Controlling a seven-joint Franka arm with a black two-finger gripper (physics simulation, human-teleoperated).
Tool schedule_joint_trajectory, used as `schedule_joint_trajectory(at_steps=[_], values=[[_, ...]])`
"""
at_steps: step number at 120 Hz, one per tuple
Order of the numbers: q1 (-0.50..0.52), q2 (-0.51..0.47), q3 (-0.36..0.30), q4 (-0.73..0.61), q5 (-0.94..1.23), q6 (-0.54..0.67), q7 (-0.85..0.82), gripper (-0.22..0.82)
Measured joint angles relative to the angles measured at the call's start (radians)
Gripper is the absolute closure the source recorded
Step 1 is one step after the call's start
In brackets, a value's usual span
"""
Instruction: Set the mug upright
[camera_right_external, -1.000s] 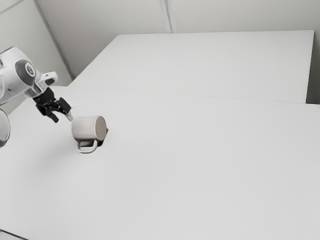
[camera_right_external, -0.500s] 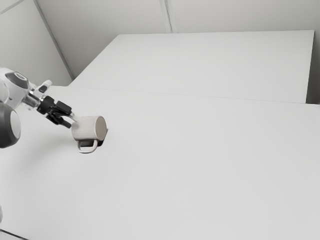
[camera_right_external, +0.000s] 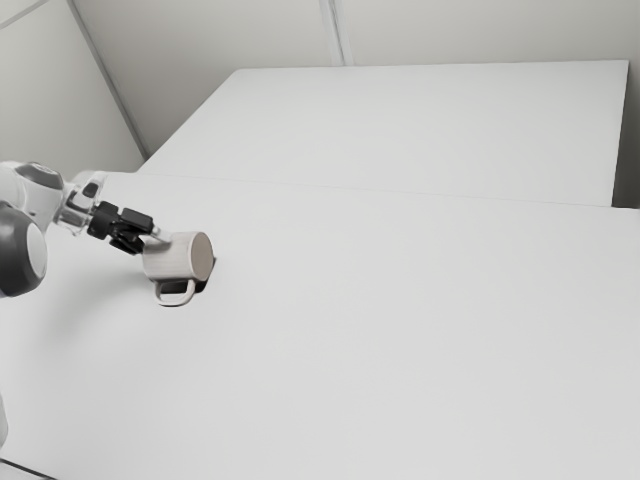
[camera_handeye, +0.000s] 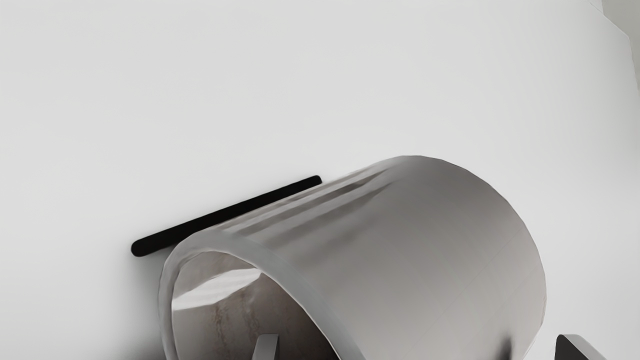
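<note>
Beside a beige, cylindrical, ceramic-looking mug lying sideways: my black two-finger pincer.
I have it spread wide, one finger apparently inside the mouth.

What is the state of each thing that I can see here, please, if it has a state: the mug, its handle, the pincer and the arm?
Mug: lying on its side, mouth toward the pincer.
Handle: attached, turned toward the exterior view's camera.
Pincer: open, its fingers apart.
Arm: reaching to the mug.
</note>
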Motion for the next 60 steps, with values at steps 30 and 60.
schedule_joint_trajectory(at_steps=[30,60], values=[[-0.001,-0.001,-0.008,-0.021,-0.047,-0.004,0.001,0.04],[-0.002,-0.021,-0.016,-0.023,-0.025,-0.017,-0.02,0.2]])
